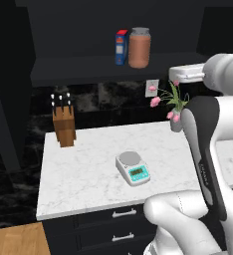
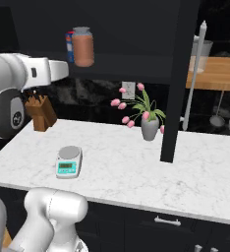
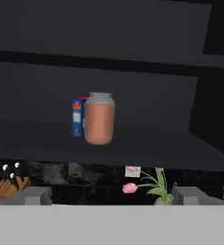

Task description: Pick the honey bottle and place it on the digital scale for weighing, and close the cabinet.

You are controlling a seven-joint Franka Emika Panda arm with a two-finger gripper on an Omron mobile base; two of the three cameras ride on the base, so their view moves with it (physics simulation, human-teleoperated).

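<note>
Facing honey bottle (image 3: 99,119) on open cabinet (image 3: 133,143) shelf, gripper (image 3: 112,196) released, holding nothing.

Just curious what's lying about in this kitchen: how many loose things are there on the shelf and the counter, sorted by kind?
Jars: 1, the honey bottle
Cartons: 1, the blue carton
Scales: 1, the digital scale
Knife blocks: 1, the knife block
Flower vases: 1, the vase of pink tulips
Total: 5
</note>
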